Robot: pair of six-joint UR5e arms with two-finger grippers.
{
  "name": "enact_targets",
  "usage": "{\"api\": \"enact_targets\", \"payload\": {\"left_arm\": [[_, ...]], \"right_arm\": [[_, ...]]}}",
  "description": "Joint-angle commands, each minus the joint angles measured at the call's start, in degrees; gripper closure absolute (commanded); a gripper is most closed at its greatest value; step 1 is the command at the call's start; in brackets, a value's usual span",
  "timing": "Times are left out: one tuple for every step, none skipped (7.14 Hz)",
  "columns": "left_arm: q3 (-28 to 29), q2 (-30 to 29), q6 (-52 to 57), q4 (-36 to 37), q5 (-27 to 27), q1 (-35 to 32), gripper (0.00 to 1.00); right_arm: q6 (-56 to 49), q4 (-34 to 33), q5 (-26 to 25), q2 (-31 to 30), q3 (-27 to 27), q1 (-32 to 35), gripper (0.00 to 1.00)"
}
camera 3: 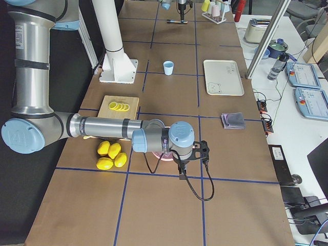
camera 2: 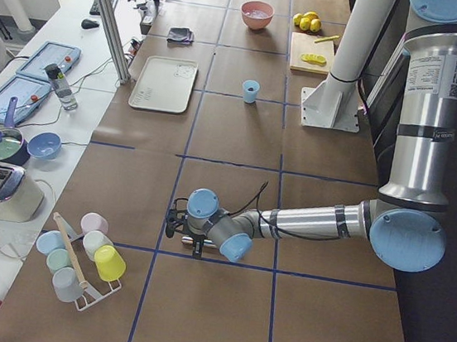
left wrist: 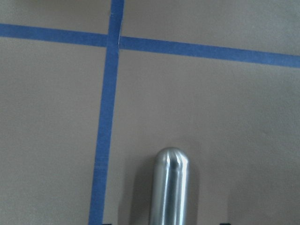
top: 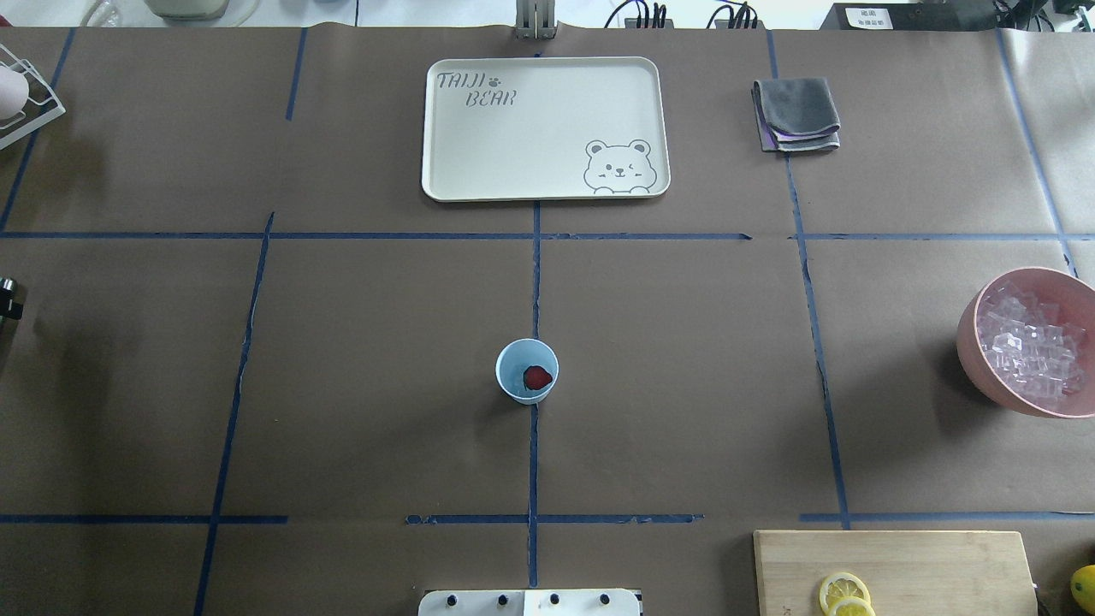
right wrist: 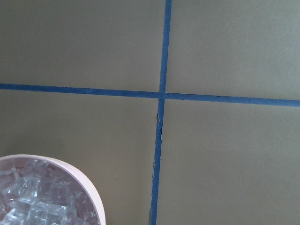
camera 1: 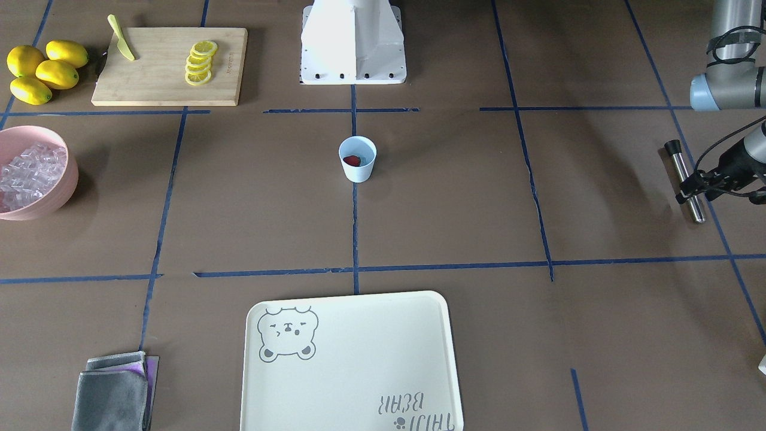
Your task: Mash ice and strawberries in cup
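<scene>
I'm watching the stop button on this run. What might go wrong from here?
1. The steel muddler lies flat on the table with the left gripper at it; a smooth round rod may roll or slip in the grasp.
2. The cup stands free with nothing steadying it, so pressing on the strawberry inside could tip or push it.

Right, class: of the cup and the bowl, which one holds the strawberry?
The small pale-blue cup at the table's centre: one dark-red strawberry lies inside it. The large pink bowl near the edge holds clear ice cubes, no berry.
</scene>
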Motion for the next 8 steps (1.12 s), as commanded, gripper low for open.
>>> {"api": "enact_targets", "payload": {"left_arm": [[0.03, -0.04, 0.0, 0.05, 0.0, 0.42, 0.19], [0.12, 0.05, 0.0, 0.05, 0.09, 0.6, 0.2], [0.12, -0.03, 0.0, 0.05, 0.52, 0.69, 0.2], [0.12, 0.05, 0.0, 0.05, 0.53, 0.69, 0.22], [0.12, 0.05, 0.0, -0.04, 0.53, 0.69, 0.3], [0.12, 0.05, 0.0, 0.05, 0.53, 0.69, 0.43], [0.12, 0.05, 0.0, 0.05, 0.53, 0.69, 0.57], [0.12, -0.03, 0.0, -0.04, 0.53, 0.77, 0.73]], "right_arm": [[0.0, 0.0, 0.0, 0.0, -0.08, 0.0, 0.0], [0.0, 0.0, 0.0, 0.0, -0.09, 0.0, 0.0], [0.0, 0.0, 0.0, 0.0, -0.09, 0.0, 0.0], [0.0, 0.0, 0.0, 0.0, -0.09, 0.0, 0.0], [0.0, 0.0, 0.0, -0.09, -0.09, 0.0, 0.0], [0.0, 0.0, 0.0, -0.09, -0.09, 0.0, 0.0], [0.0, 0.0, 0.0, -0.18, -0.09, 0.0, 0.0], [0.0, 0.0, 0.0, -0.18, -0.09, 0.0, 0.0]]}}
